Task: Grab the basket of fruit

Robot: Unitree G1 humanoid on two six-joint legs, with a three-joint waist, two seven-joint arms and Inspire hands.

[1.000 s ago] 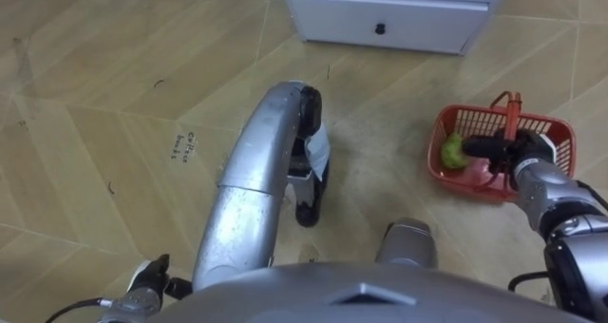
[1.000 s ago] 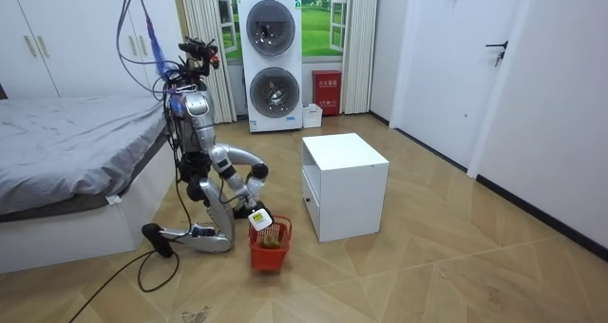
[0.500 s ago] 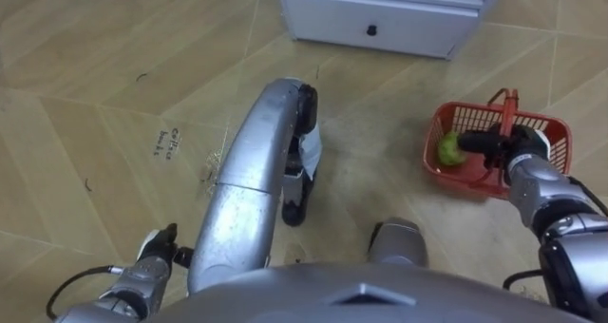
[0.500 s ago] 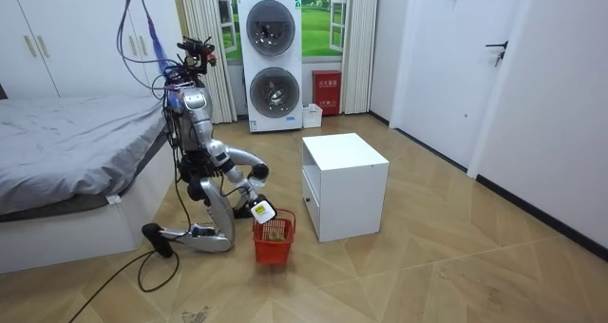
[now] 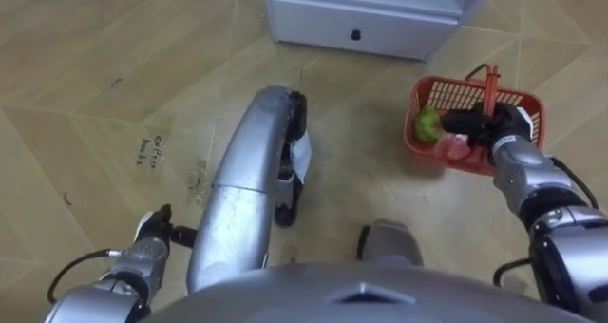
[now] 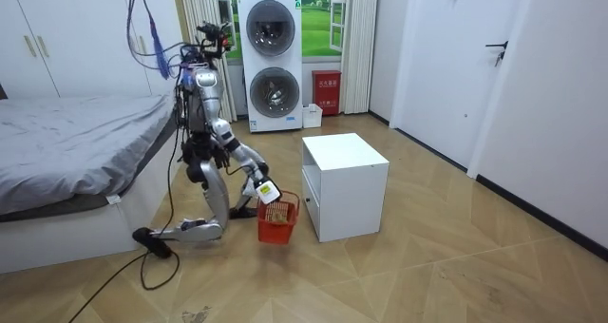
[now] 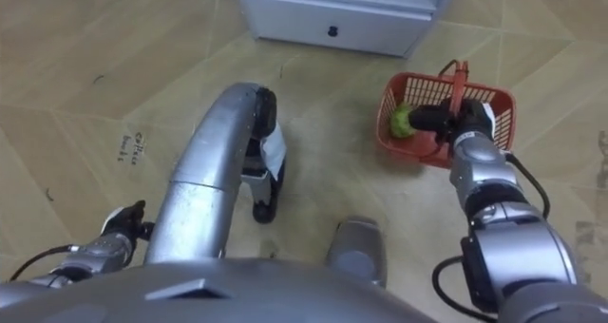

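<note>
Just below and ahead of the right robot hand [image 5: 503, 131], whose fingers [image 5: 467, 123] are curled round the upright handle [image 5: 490, 84], the red fruit basket [image 5: 446, 87] hangs with its long axis running left to right, far nearer this hand than the left robot hand [image 5: 152, 239].

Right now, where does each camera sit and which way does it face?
Left eye view: on the head, facing down; one thigh, left hand, right hand gripping the basket.
Right eye view: same head, beside it, same scene.
Room view: off in the room, facing the half-kneeling robot.
All share basket and white cabinet.
</note>
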